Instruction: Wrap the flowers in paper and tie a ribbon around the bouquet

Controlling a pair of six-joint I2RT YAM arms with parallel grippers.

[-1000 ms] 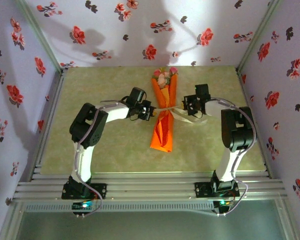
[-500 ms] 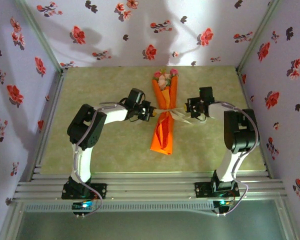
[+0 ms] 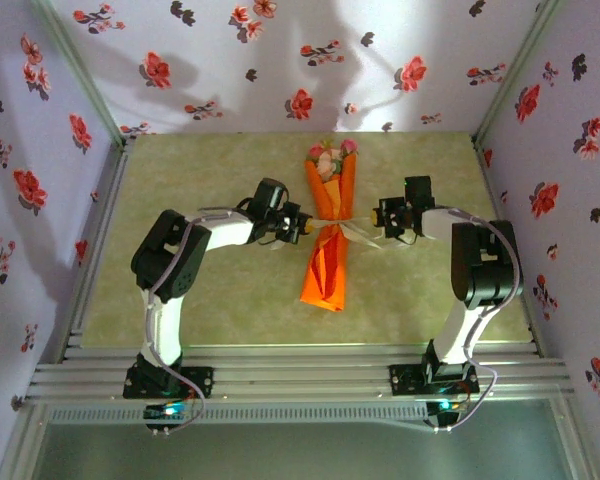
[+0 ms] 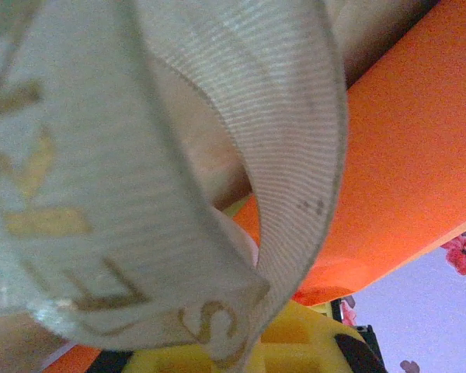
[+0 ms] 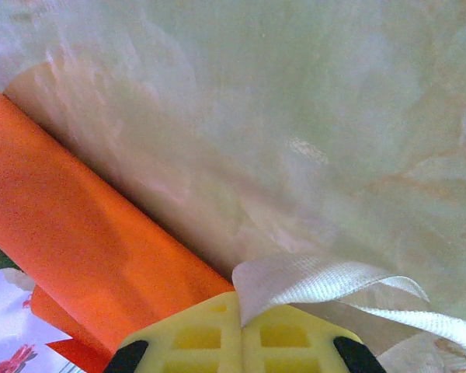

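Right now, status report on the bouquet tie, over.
Left gripper shut on ribbon. Right gripper shut on ribbon. Bouquet wrapped, lying between them.

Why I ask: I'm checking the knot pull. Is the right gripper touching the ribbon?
Touching. The right wrist view shows the ribbon pinched in the shut right gripper, running out from its yellow tips.

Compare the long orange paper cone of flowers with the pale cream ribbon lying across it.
The long orange paper cone is opaque and plain; the pale cream ribbon is woven, floppy and bears gold letters. The cone lies lengthwise, blooms toward the far wall; the ribbon crosses its waist sideways. Both sit in the middle of the table, touching.
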